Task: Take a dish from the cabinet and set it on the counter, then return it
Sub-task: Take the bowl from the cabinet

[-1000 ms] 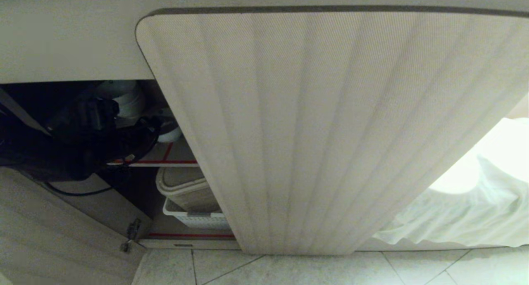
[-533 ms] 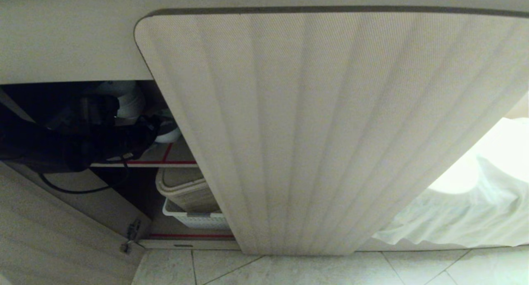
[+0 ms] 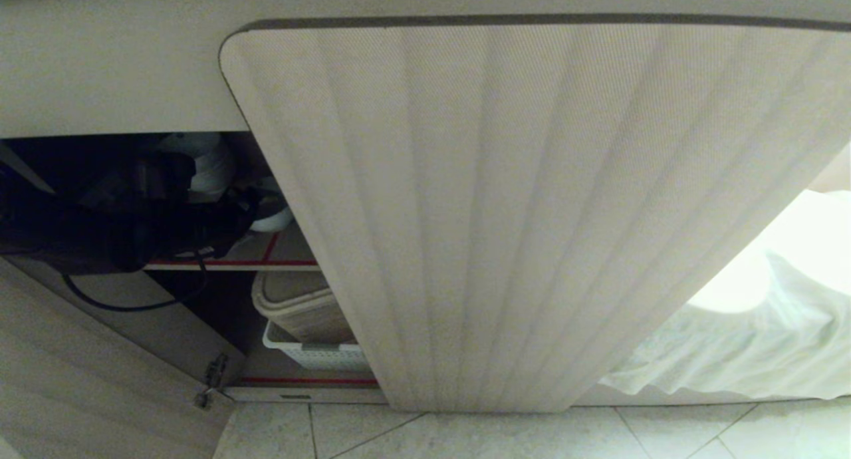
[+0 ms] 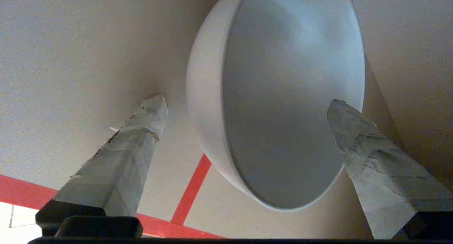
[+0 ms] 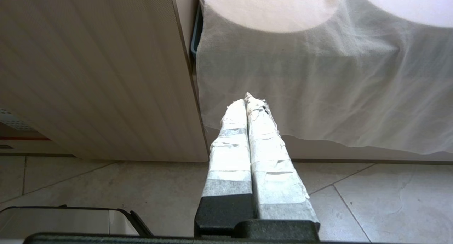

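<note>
Left gripper [image 4: 247, 102], fingers spread wide, straddles the white bowl [image 4: 283, 95] on the cabinet shelf [image 4: 70, 60], positioned to grasp its rim; right gripper [image 5: 247, 102] hangs pressed closed, parked.

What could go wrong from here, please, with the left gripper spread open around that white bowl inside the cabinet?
1. The left gripper is open; one finger overlaps the bowl rim, the other stands clear outside. Closing off-centre could push the bowl aside.
2. The bowl stands near the red-taped shelf edge; a nudge might send it off.
3. Other white dishes crowd the arm; withdrawing could knock them.
</note>
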Available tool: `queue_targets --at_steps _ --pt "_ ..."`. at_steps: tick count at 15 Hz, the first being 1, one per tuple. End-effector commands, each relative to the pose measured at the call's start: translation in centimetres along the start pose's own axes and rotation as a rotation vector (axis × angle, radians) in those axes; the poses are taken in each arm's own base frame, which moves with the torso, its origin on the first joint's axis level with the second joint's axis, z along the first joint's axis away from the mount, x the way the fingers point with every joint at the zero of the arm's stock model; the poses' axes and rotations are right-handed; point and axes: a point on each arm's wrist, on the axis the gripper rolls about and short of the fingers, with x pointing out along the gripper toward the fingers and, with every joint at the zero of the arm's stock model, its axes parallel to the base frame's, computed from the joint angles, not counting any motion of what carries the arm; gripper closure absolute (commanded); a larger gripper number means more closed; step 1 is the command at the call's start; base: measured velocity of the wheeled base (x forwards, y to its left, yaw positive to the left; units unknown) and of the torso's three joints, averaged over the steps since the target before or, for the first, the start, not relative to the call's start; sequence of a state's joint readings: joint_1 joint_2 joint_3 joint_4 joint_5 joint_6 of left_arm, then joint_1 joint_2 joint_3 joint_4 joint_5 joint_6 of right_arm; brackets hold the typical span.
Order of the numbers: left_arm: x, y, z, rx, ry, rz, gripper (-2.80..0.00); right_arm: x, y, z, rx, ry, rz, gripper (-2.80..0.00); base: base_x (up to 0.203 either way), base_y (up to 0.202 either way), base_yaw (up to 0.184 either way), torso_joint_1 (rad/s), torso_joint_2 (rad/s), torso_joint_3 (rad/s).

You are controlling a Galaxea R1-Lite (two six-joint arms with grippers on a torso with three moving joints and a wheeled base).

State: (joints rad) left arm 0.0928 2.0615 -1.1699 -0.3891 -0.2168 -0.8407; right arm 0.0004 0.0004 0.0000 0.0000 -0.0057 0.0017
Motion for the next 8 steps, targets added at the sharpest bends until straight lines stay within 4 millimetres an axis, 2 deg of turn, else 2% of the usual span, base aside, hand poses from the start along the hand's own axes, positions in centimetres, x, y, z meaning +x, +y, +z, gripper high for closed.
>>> queue_targets --at_steps 1,8 --pt "1.17 0.84 -0.53 -0.007 0.020 0.020 -2.80 0.00 0.00 0.00 0.000 0.000 0.000 0.00 0.000 0.000 0.000 0.000 0.00 0.000" --pt "1.68 0.57 -0.05 -0.002 0.006 0.009 -2.80 0.00 0.00 0.00 0.000 0.000 0.001 0.00 0.000 0.000 0.000 0.000 0.00 0.000"
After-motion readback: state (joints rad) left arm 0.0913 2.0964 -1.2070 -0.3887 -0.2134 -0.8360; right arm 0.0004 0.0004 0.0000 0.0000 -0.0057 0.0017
